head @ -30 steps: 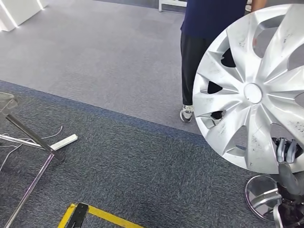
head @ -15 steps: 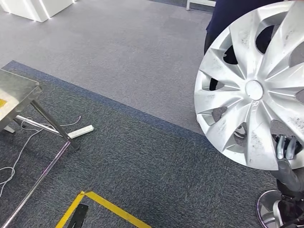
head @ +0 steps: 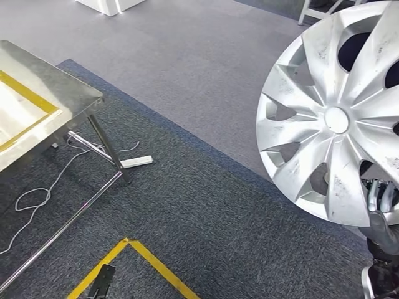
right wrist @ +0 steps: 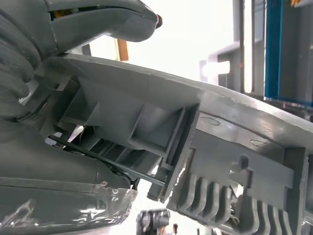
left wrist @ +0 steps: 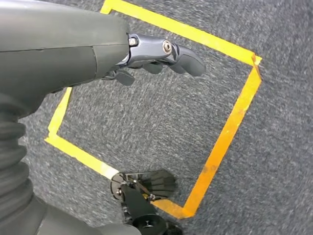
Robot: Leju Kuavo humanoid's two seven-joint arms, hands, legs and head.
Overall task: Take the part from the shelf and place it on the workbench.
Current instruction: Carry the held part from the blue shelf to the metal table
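A silver hubcap [head: 335,118] with curved spokes fills the right side of the head view, held upright. My right hand [head: 382,208] grips its lower rim, fingers hooked through a spoke opening. In the right wrist view the hubcap's grey ribbed back [right wrist: 207,147] lies against my right hand [right wrist: 66,161], with the thumb over the rim. A steel workbench [head: 52,93] with a yellow-taped rectangle stands at the left. My left hand [left wrist: 158,54] hangs above the carpet, fingers apart and holding nothing.
Dark carpet meets lighter grey carpet [head: 188,56] beyond. A white power strip [head: 136,161] and cables [head: 33,199] lie under the workbench. Yellow floor tape [head: 141,261] marks a square near my feet. White furniture [head: 106,5] stands far back.
The camera has turned left: the workbench has come further into view at the left and the person behind the hubcap is now mostly hidden by it. The hubcap stays held in my right hand.
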